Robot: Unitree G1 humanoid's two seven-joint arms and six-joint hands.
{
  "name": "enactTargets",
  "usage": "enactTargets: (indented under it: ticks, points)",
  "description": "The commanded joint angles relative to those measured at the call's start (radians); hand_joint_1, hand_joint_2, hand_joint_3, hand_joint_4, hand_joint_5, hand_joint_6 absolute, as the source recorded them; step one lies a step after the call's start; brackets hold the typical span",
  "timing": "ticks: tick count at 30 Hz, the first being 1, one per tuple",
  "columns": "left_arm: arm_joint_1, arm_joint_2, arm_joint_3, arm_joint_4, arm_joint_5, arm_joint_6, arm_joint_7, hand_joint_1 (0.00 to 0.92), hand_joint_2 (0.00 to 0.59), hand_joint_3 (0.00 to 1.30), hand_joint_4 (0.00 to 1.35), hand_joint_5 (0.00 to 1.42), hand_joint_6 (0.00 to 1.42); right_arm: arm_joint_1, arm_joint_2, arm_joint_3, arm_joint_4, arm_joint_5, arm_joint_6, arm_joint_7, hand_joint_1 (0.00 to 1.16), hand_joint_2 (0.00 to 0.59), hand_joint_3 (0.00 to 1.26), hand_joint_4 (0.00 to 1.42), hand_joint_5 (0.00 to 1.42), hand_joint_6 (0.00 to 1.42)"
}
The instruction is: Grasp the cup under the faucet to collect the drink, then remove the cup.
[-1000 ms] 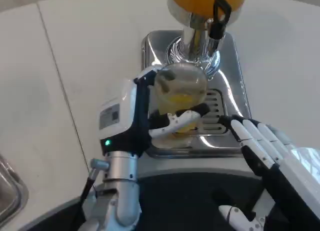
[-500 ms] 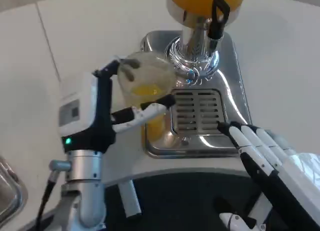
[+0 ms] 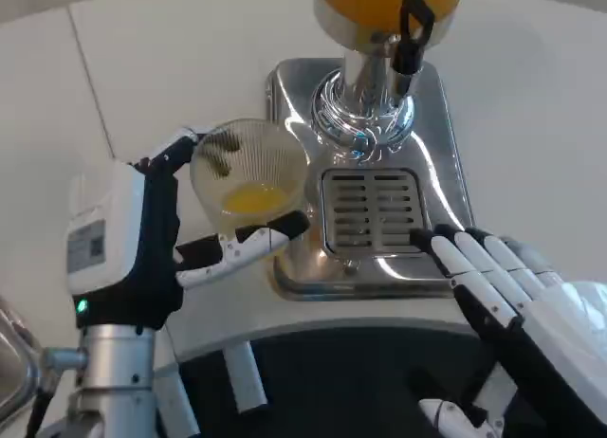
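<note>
Left hand [image 3: 156,234], at centre left of the frame: wrapped around the clear ribbed cup [image 3: 248,177], fingers [image 3: 248,245] curled across its lower side. Cup held left of the drip grille [image 3: 372,210], a little orange drink pooled in its bottom. Faucet [image 3: 372,87] at upper centre, over the steel tray [image 3: 446,163]. Right hand [image 3: 507,296], lower right: holding nothing, fingers stretched out at the tray's near edge. White counter [image 3: 171,68] all around.
</note>
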Motion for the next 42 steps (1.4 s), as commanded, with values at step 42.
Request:
enactTargets:
  ticks: [42]
  points:
    - [0.477, 0.004, 0.169, -0.411, -0.053, -0.309, -0.193, 0.774, 0.0, 1.16, 1.17, 1.42, 1.42, 0.157, -0.072, -0.163, 0.145, -0.016, -0.485, -0.253, 0.01, 0.577, 0.0, 0.0, 0.0, 0.0]
